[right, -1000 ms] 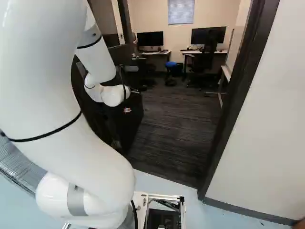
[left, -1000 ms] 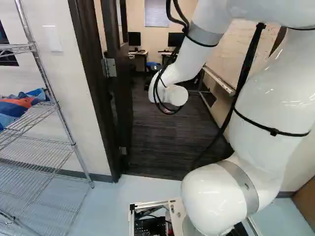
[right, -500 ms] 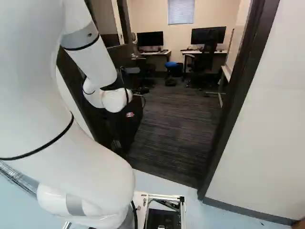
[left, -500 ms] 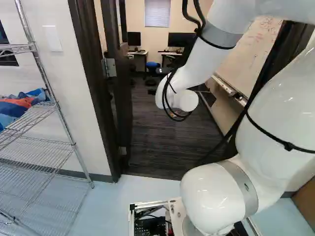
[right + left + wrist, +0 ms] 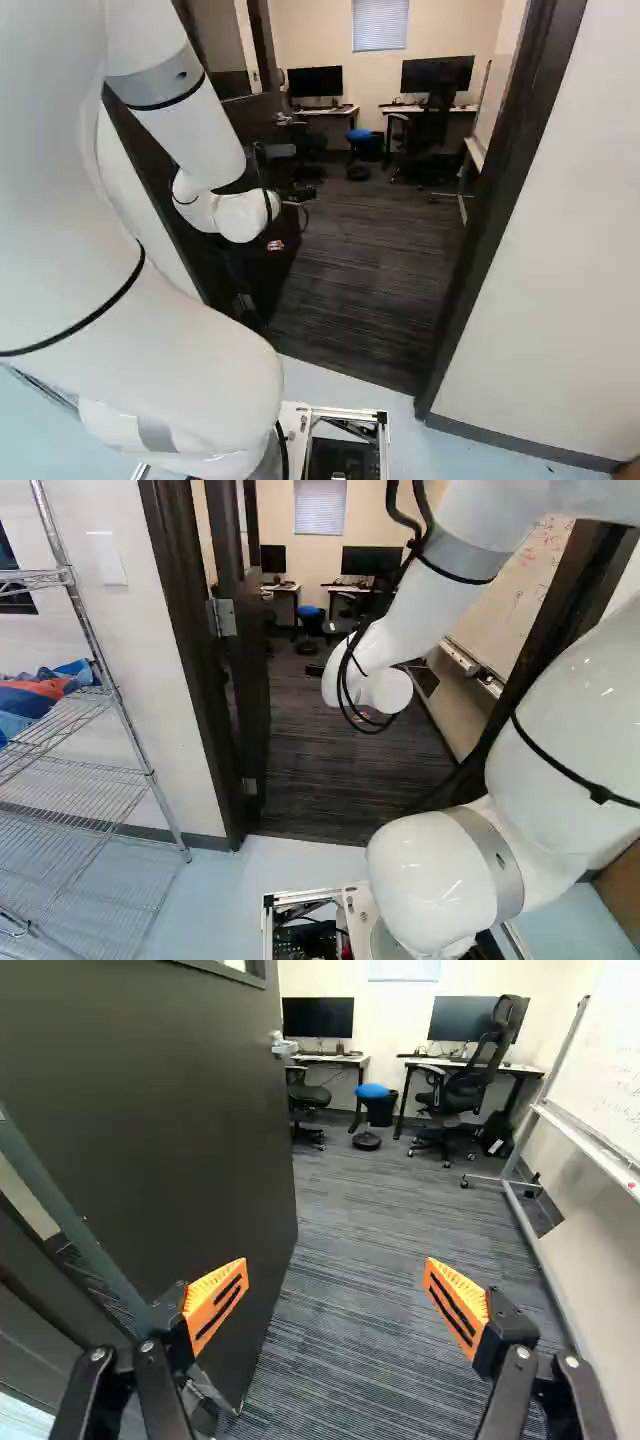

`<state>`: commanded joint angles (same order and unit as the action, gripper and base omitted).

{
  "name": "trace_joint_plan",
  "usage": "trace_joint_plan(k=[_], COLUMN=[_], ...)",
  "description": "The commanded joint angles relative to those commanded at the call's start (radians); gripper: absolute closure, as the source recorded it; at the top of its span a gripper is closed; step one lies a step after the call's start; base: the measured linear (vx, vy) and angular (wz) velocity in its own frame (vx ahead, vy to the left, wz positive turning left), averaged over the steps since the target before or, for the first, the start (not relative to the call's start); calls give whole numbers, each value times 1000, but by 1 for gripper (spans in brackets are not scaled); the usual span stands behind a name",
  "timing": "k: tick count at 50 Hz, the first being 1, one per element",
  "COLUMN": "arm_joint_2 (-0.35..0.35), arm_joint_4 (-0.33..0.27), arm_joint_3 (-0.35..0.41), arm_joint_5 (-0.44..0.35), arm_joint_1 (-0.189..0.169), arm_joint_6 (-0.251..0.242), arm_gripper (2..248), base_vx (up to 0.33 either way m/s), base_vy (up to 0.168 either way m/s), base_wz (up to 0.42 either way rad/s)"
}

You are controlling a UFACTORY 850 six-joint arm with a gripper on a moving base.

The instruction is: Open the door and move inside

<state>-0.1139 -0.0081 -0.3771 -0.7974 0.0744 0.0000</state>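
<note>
You've got a glossy, smooth white arm (image 5: 430,880), plastic or painted metal by the look, w/ satiny grey metal-look bands (image 5: 465,555). Your door (image 5: 190,1130) is dark, smooth & fairly matt; its handle (image 5: 284,1048) looks like metal, as does the hinge (image 5: 223,617), w/ a dull finish. Carpet (image 5: 370,1280) = matt ribbed textile; the pale floor (image 5: 230,890) has a smooth, slight sheen. Your wire rack (image 5: 110,690) is shiny metal, w/ soft cloth-like stuff (image 5: 45,693) on it. Wall (image 5: 560,260): matt, painted look. Your orange pads (image 5: 216,1302) look matt, ridged, rubbery or plastic.
</note>
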Motion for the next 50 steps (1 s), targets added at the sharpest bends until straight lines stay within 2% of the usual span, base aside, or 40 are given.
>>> trace_joint_plan(k=[21, 50], arm_joint_2=[-37, -120], arm_joint_4=[2, 6], arm_joint_3=[64, 211], arm_joint_5=[-17, -55], arm_joint_1=[-16, -54], arm_joint_6=[0, 0], arm_gripper=[3, 3], base_vx=[0, 0], base_vy=[0, 0], base_wz=[0, 0])
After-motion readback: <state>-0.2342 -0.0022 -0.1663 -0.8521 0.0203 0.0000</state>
